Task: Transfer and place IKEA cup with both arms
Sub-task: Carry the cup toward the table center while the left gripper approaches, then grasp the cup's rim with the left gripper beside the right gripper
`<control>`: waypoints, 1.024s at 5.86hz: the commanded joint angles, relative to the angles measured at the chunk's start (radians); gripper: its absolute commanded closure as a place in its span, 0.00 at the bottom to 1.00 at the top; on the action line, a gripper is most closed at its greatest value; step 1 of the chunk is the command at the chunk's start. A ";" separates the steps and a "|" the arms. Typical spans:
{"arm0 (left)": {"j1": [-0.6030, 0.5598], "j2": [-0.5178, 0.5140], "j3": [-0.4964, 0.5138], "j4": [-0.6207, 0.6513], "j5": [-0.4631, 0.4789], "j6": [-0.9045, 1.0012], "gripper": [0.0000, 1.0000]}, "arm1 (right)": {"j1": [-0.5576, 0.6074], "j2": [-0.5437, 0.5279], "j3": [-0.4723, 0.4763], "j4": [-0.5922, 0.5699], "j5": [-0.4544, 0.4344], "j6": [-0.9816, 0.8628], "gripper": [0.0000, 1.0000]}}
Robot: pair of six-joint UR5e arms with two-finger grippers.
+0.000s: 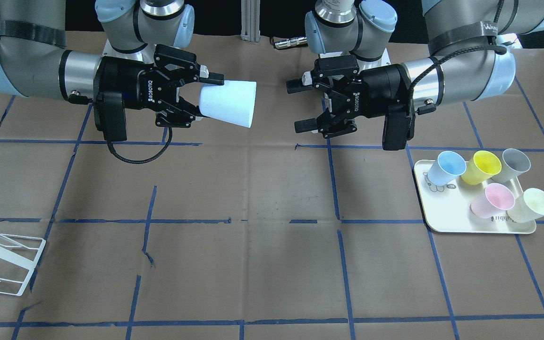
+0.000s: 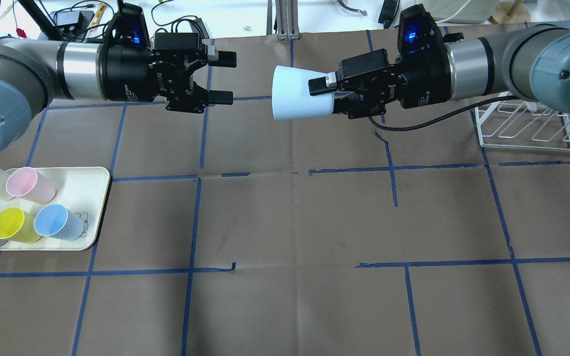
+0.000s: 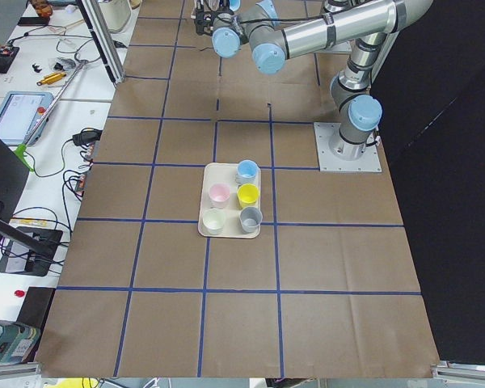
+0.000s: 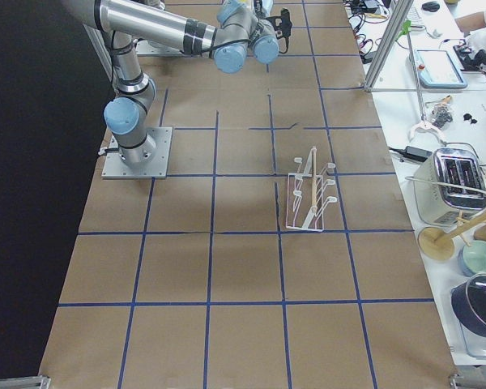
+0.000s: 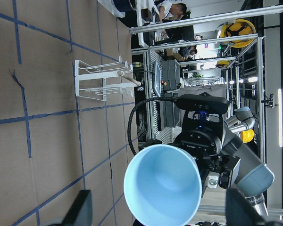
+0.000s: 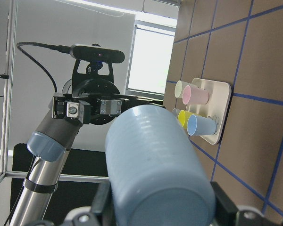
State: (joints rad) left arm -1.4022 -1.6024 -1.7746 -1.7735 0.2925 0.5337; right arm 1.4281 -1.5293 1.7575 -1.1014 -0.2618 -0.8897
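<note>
My right gripper (image 2: 325, 96) is shut on the narrow base of the pale blue IKEA cup (image 2: 299, 93) and holds it sideways in the air above the table's far middle. The cup's open rim points at my left gripper (image 2: 226, 79), which is open and empty, level with the cup and a short gap away. In the front-facing view the cup (image 1: 229, 103) sits in the right gripper (image 1: 206, 97), and the left gripper (image 1: 296, 106) faces it. The left wrist view looks into the cup's mouth (image 5: 162, 186). The right wrist view shows its outer wall (image 6: 155, 174).
A cream tray (image 2: 94, 188) at the table's left holds a second blue cup (image 2: 57, 222), a yellow cup (image 2: 15, 225), a pink cup (image 2: 30, 184) and two others. A white wire rack (image 2: 527, 126) stands under the right arm.
</note>
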 commanded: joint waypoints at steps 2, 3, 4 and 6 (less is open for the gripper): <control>-0.079 -0.022 0.017 0.020 -0.001 -0.033 0.02 | 0.000 0.000 0.000 0.000 0.019 0.002 0.55; -0.084 -0.013 0.021 0.020 -0.007 -0.040 0.03 | 0.000 0.000 0.000 0.000 0.019 0.002 0.55; -0.086 -0.014 0.024 0.061 -0.018 -0.043 0.03 | 0.000 0.000 0.000 0.000 0.019 0.002 0.55; -0.090 -0.013 0.024 0.109 -0.018 -0.043 0.03 | 0.000 0.000 0.000 0.000 0.019 0.002 0.55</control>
State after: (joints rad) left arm -1.4914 -1.6157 -1.7508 -1.6949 0.2747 0.4912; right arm 1.4281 -1.5294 1.7579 -1.1014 -0.2424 -0.8882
